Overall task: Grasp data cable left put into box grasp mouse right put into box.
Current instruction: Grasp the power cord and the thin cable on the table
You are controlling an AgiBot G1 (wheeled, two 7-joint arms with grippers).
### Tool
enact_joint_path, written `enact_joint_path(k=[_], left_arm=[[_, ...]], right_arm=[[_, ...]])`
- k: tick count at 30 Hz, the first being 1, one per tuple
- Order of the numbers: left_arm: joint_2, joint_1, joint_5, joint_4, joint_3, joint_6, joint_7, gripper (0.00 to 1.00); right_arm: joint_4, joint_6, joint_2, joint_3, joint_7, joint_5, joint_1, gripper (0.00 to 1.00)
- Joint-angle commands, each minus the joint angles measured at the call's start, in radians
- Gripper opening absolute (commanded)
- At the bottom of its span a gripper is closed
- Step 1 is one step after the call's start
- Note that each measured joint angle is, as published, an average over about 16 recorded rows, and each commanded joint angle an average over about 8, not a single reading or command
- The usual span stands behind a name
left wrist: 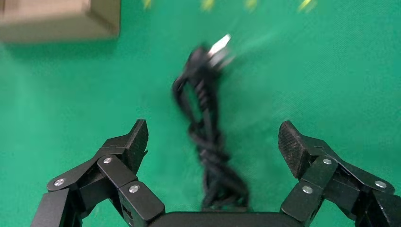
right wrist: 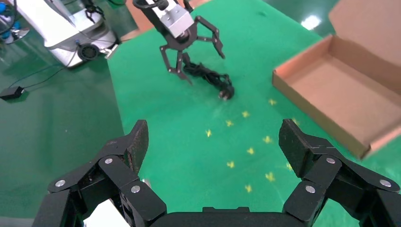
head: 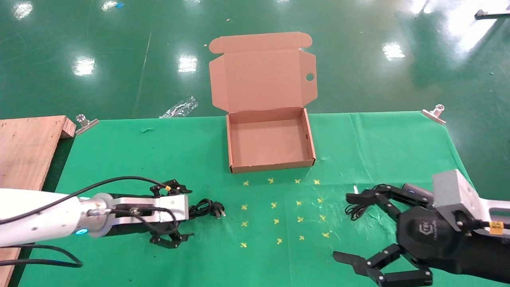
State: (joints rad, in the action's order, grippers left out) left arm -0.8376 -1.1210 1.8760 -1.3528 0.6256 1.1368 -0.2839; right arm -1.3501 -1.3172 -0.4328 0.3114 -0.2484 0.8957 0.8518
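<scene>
The data cable [head: 205, 208], a bundled black cord with a pronged plug, lies on the green cloth left of centre. My left gripper [head: 190, 213] is open, low over the cloth, with its fingers on either side of the bundle's near end. In the left wrist view the cable [left wrist: 208, 142] runs between the open fingers of the left gripper [left wrist: 213, 132], untouched. The mouse [head: 416, 190] is mostly hidden behind my right gripper [head: 342, 227], which is open and empty; its thin cord [head: 354, 211] shows beside it. The open box [head: 271, 167] is empty.
Yellow cross marks [head: 279, 207] dot the cloth between the grippers. A wooden board [head: 24, 147] lies at the left edge. Metal clips [head: 85, 123] hold the cloth's far corners. The right wrist view shows the left gripper [right wrist: 189, 47], the cable [right wrist: 210, 78] and the box [right wrist: 312, 111].
</scene>
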Motion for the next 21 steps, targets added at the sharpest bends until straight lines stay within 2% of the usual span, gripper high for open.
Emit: enact_joint_path(k=[1, 7, 11, 16, 21], left_arm=[[-0.024, -0.003, 0.072, 0.000, 0.019, -0.020, -0.042, 1.00], [-0.066, 0.006, 0.170, 0.000, 0.039, -0.044, -0.127, 1.00], [-0.078, 0.004, 0.197, -0.001, 0.045, -0.043, -0.154, 1.00], [-0.082, 0.001, 0.205, -0.001, 0.047, -0.039, -0.162, 1.00], [-0.082, 0.001, 0.206, -0.002, 0.047, -0.038, -0.164, 1.00]], right_arm=[[-0.002, 0.009, 0.013, -0.006, 0.002, -0.010, -0.023, 1.00], [-0.007, 0.019, 0.052, -0.008, 0.014, 0.009, -0.064, 1.00], [-0.009, 0.015, 0.058, 0.025, 0.007, 0.116, -0.030, 1.00], [0.000, 0.018, -0.004, 0.103, -0.004, 0.362, 0.092, 1.00], [0.024, 0.024, -0.125, 0.218, 0.000, 0.716, 0.248, 1.00]])
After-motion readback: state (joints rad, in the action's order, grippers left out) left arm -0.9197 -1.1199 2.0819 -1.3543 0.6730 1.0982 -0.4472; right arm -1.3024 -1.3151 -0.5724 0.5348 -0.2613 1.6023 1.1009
